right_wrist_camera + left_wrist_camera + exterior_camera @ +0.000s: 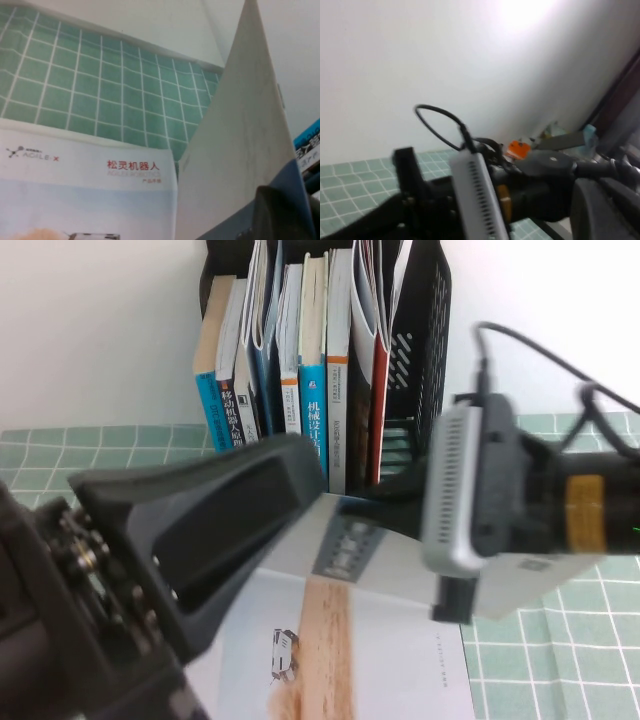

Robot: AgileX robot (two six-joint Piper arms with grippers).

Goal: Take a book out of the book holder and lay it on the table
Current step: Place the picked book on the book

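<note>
The book (330,660) lies low over the table (560,660) at the front centre. Its white and pale-blue cover shows a tan stripe and a small vehicle picture. My right gripper (390,505) comes in from the right, just in front of the book holder (425,330), and is shut on a separate white book. In the right wrist view this separate book (240,150) stands up beside the dark fingertip (282,215), and the red title shows on the cover below. My left gripper (230,520) hangs raised at the left, close to the camera, above the book's near left part.
Several upright books (300,360), blue and white, and a thin red-covered one (380,390) stand in the black holder against the white wall. The right arm's grey wrist camera (465,490) and its cable sit above the book's right side.
</note>
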